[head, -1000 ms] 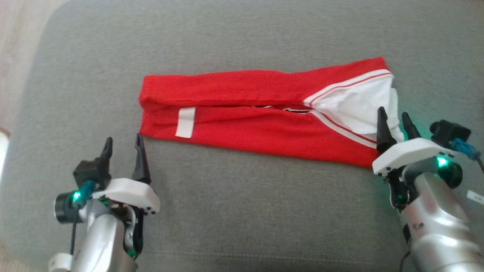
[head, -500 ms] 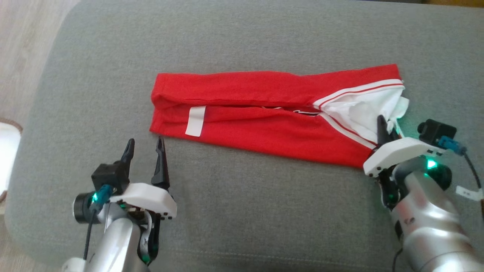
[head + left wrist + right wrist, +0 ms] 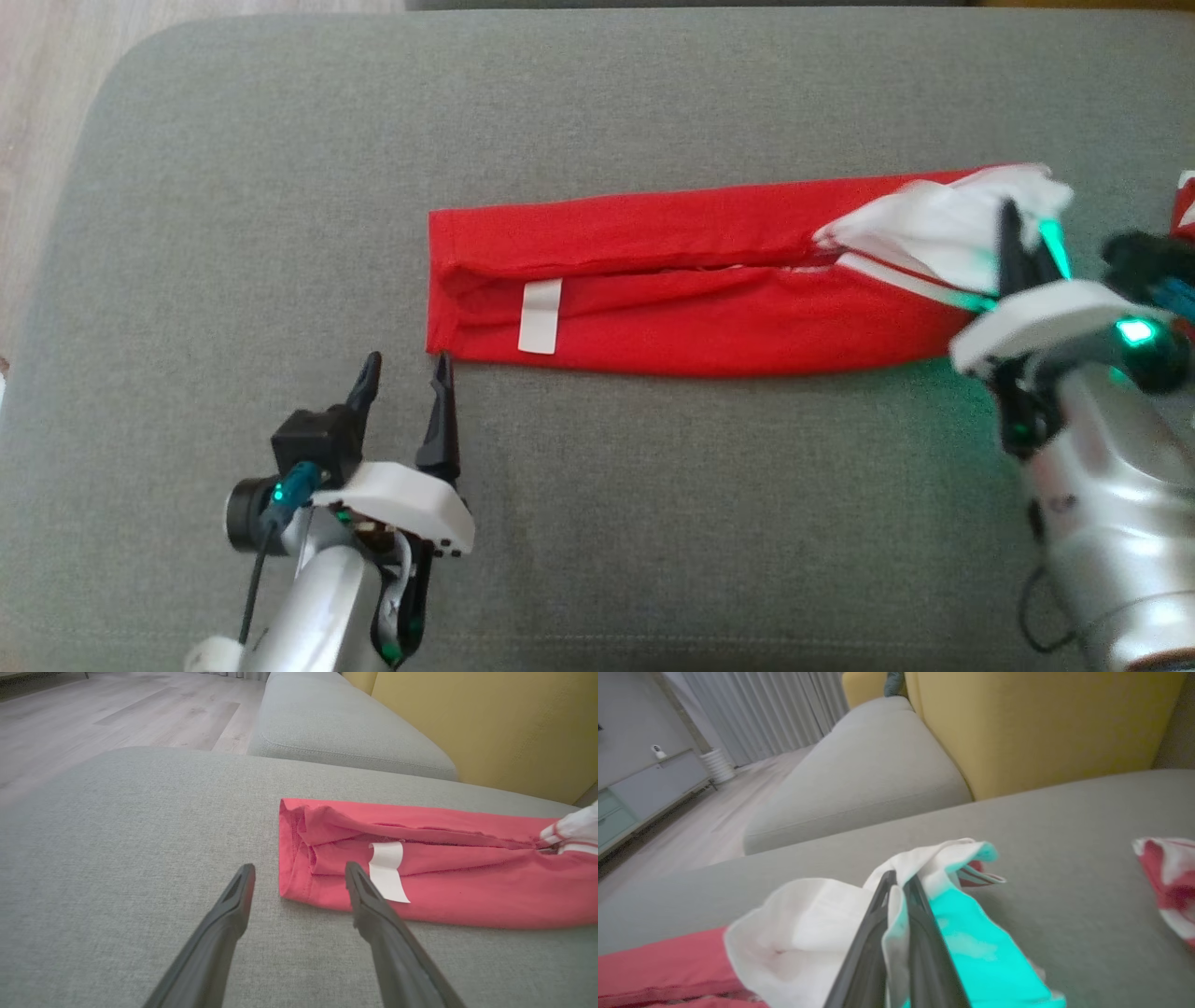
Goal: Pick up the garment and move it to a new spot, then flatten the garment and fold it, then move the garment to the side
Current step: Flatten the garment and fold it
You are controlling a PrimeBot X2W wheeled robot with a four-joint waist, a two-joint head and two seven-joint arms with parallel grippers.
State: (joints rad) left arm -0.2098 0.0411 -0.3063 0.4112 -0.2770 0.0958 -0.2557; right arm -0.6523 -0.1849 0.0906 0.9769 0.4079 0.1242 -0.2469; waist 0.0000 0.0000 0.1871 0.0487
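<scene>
The right gripper (image 3: 1027,224) is clamped narrow on the white end (image 3: 924,224) of the garment (image 3: 672,280), with a fold of white cloth pinched between its fingers and bunched up around them. The left gripper (image 3: 406,364) stands wide and holds nothing, its fingertips just off the garment's near left corner and not touching it.

Under the garment is a grey sofa cushion (image 3: 597,523). The garment lies on it as a long red band, folded lengthwise. Its left end is flat and its right end is raised in the grip. A small white label (image 3: 540,315) sits on the garment's near layer, close to the left end.

The cloth looks light, thin and limp. Held at one end only, it will likely sag, trail and lose its fold. The grip on the white end seems sound, and the right gripper alone will probably fold that end over to the left.
</scene>
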